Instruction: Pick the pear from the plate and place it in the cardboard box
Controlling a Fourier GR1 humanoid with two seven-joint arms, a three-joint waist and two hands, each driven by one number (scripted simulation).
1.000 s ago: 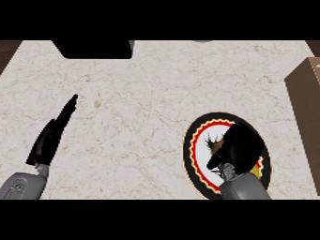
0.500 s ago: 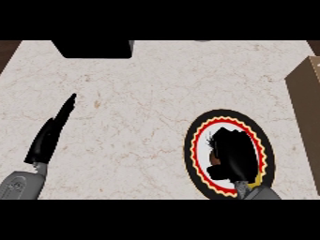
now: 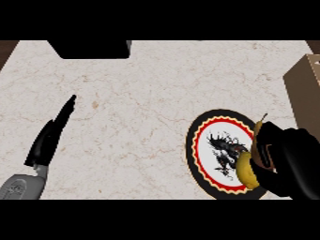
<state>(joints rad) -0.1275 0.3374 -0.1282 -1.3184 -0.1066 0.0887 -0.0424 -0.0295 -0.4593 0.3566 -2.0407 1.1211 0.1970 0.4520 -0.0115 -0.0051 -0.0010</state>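
Note:
The yellow pear (image 3: 247,168) shows at the right side of the round plate (image 3: 198,135), which has a black, red and yellow rim and a dark pattern in its white middle. My right hand (image 3: 293,160) is curled round the pear and hides most of it; only its left flank and thin stem show. The cardboard box (image 3: 317,90) stands just beyond the hand at the right edge. My left hand (image 3: 49,138) lies at the left of the counter with fingers straight and nothing in it.
A black block (image 3: 93,48) sits at the counter's far edge, left of centre. Dark wood shows past the marble counter (image 3: 148,93) at the top left corner.
My right hand has shifted right from the plate's middle towards its right rim and looms larger. The pear now shows in its grasp. The left hand has not moved.

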